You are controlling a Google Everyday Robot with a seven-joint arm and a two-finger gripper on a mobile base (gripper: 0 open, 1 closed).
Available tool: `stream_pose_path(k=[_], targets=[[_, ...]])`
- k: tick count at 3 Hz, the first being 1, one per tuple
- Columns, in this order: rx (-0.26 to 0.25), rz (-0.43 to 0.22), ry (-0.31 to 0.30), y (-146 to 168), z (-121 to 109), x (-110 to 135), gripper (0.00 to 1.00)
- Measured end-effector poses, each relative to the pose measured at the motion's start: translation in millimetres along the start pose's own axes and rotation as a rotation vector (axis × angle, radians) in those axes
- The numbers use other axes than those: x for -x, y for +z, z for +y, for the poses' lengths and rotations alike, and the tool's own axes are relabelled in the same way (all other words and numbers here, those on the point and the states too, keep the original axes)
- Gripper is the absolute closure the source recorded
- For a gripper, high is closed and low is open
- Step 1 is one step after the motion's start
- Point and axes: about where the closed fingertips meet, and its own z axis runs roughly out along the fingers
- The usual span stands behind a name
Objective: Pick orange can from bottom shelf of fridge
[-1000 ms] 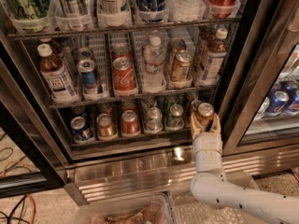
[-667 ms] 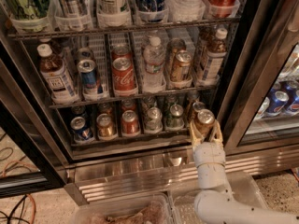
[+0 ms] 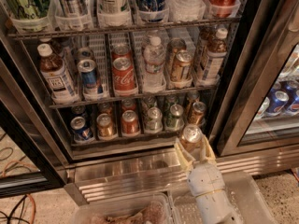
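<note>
The fridge (image 3: 235,97) stands open with wire racks of drinks. My gripper (image 3: 193,143) is at the lower right, just in front of the bottom shelf (image 3: 122,141). Its cream fingers (image 3: 180,151) are shut around the orange can (image 3: 190,135), a short coppery can with a silver lid. The can is held upright, out past the shelf's front edge and above the ribbed steel base (image 3: 133,172). Another coppery can (image 3: 196,112) stands behind it in the right lane. A redder-orange can (image 3: 130,122) and several other short cans remain in the row.
The middle rack holds bottles and taller cans, such as a red cola can (image 3: 123,73). A second glass door at the right shows blue cans (image 3: 278,101). Clear plastic bins (image 3: 119,211) sit below, around my arm. Cables (image 3: 18,204) lie on the floor at the left.
My gripper has drawn back from the bottom shelf with the orange can in it. The arm has swung from the right to nearly straight beneath the can.
</note>
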Motion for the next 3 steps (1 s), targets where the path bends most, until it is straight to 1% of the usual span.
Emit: stream_pose_path(k=[1, 2, 3], targets=[[0.193, -0.045, 0.022, 9, 48, 23, 1.0], [0.23, -0.061, 0.03, 7, 58, 28, 1.0], [0.228, -0.061, 0.03, 8, 57, 28, 1.0]])
